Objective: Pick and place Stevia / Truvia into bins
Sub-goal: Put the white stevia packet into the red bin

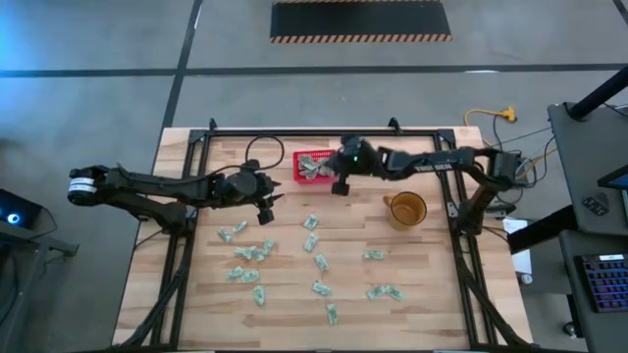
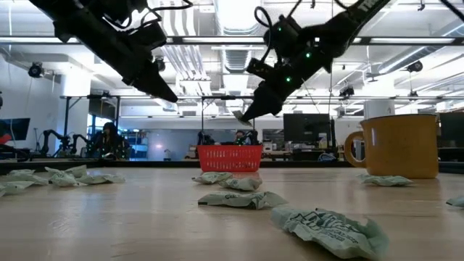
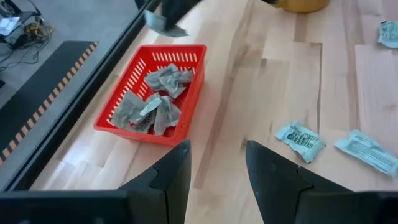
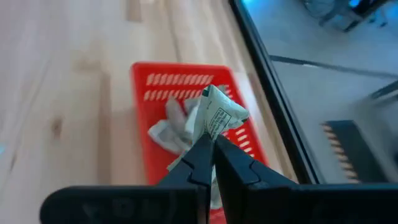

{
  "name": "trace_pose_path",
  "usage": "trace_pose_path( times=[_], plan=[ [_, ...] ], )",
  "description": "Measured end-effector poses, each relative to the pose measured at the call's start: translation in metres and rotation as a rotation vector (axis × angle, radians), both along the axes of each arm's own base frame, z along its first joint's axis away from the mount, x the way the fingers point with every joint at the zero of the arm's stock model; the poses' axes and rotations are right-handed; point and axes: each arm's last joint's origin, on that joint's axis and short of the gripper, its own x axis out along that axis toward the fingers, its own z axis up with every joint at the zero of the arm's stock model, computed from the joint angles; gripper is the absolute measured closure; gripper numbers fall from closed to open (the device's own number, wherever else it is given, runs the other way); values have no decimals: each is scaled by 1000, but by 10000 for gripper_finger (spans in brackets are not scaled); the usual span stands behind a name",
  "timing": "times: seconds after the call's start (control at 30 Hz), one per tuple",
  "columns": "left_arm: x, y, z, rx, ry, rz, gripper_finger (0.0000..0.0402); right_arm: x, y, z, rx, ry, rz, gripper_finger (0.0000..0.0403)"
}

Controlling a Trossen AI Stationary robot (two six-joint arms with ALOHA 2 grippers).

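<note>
Above the red basket, the right gripper hangs with its jaws pinched tight on one crumpled sachet, held by a corner so most of the packet sticks out past the tips. From the low view it sits well clear of the rim, so the drop is a long one; paper this light can flutter and land on the desk beside the basket rather than in it. From overhead the gripper looks nearer the basket's right edge than its centre, which makes a miss more likely if it releases now. The packet could also cling to a finger when the jaws part and get carried back out. Several sachets already lie heaped in the basket, so a new one may perch on the pile and slide over the low wall. The left gripper hovers close by over bare desk, jaws apart, holding nothing; if both arms move toward the basket together they could clip. Plenty of loose sachets remain scattered on the desk, plus a yellow mug near the right arm's return path.
</note>
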Motion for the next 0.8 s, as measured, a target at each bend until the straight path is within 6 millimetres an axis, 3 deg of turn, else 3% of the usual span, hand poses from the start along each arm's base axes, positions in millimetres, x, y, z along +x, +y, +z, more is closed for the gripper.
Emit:
trace_pose_path(
  times=[0.2,0.57,0.8],
  plan=[
    [1,0,1,23,-9,-11,265,-8,-22,1,85,-54,-74,394],
    [1,0,1,31,-6,-16,265,-4,-24,3,79,-118,-77,394],
    [1,0,1,32,-9,-15,265,6,-29,-23,88,-87,-56,394]
  ],
)
